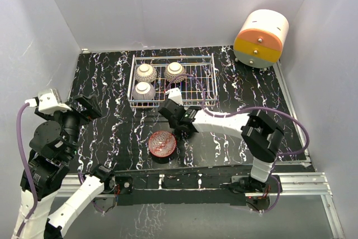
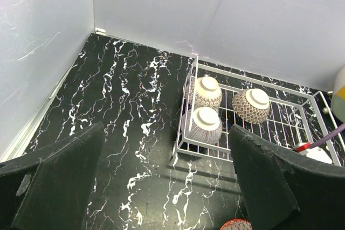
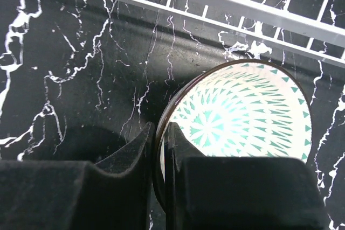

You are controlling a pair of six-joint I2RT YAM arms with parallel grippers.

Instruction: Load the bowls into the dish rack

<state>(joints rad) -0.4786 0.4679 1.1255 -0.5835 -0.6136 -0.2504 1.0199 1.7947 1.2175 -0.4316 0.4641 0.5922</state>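
The left fingers (image 2: pixel 54 181) stand wide apart and empty above the counter (image 2: pixel 124 111), with the dish rack (image 2: pixel 207 153) ahead of them and to their right. They take no part in this step. Three bowls (image 2: pixel 207 91) sit upside down in the rack's left half. The red bowl (image 1: pixel 162 144) stands upright on the counter, just beside the right fingers on their near-left side.

The right fingers (image 3: pixel 124 187) are clamped on the rim of the pale green bowl (image 3: pixel 242 111), one inside and one outside. The rack's near wire runs just ahead of the fingertips, and I cannot tell whether the bowl is off the counter yet.

The step in hand is the grasp of a fourth bowl. Next, I judge, it must rise clear of the near wall, turn over, and go down in the rack's free front-middle spot, clear of the three already there.

No brand, label or writing can be read anywhere.
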